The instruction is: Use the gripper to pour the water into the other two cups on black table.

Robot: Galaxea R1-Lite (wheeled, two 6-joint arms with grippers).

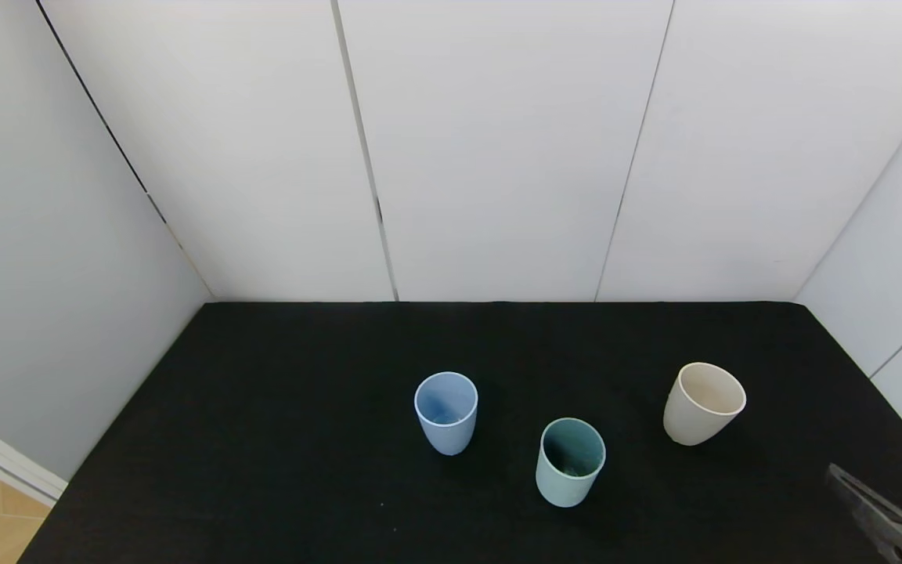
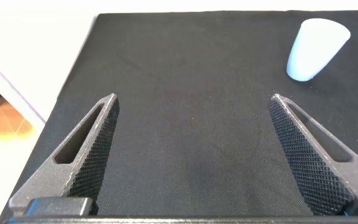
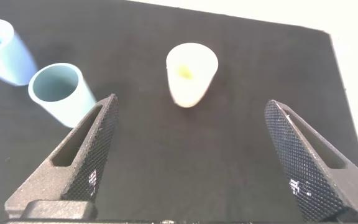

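Head view: teal cup (image 1: 570, 462) upright on tabletop (image 1: 279, 407); blue cup (image 1: 446, 412) just left of it, beige cup (image 1: 702, 403) right. Right end effector (image 3: 194, 168) spread, near beige cup; left end effector (image 2: 194, 158) spread, empty.

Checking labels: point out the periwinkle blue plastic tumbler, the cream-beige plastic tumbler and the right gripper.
periwinkle blue plastic tumbler (image 1: 446, 427), head view, outer wall
cream-beige plastic tumbler (image 1: 690, 419), head view, outer wall
right gripper (image 3: 191, 162), right wrist view, midway between open fingertips

Three cups upright on table (image 1: 263, 439): one cup (image 1: 570, 462) nearest centre front, second cup (image 1: 446, 412) at its 10 o'clock, third cup (image 1: 703, 403) at its 2 o'clock, all apart
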